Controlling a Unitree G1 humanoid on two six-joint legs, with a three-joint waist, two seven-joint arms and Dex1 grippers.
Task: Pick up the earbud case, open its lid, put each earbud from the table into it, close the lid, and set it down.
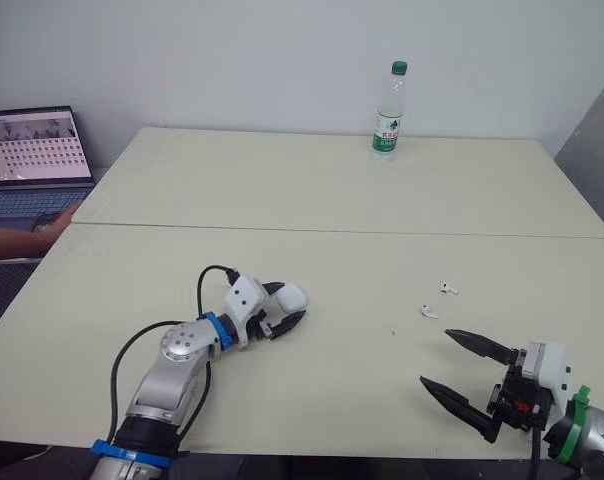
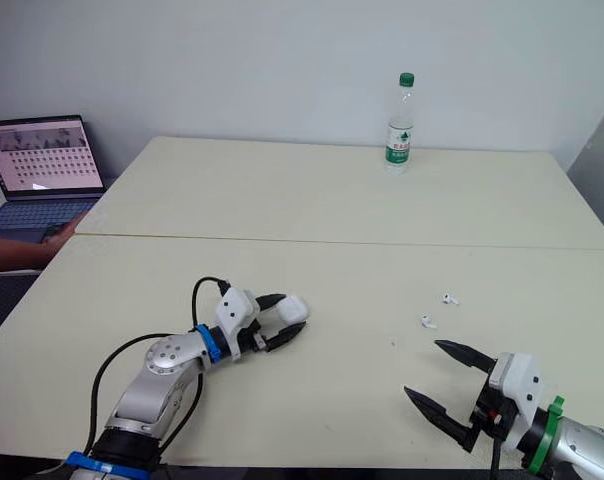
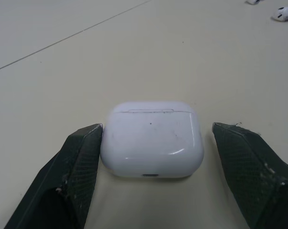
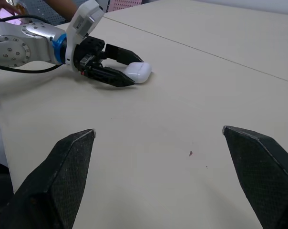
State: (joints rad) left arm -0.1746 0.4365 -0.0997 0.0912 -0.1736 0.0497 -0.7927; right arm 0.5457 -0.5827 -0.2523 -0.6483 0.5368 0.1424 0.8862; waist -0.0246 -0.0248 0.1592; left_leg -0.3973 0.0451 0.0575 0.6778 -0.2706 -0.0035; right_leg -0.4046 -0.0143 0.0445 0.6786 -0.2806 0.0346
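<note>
The case [image 3: 152, 139] lies shut on the table [image 1: 332, 190] between the left gripper's [image 1: 288, 305] spread, unclamped fingers; small, light, hard and glossy, it likely slips unless pinched squarely across its sides, while the right gripper [image 1: 436, 357] hangs open, empty.
</note>
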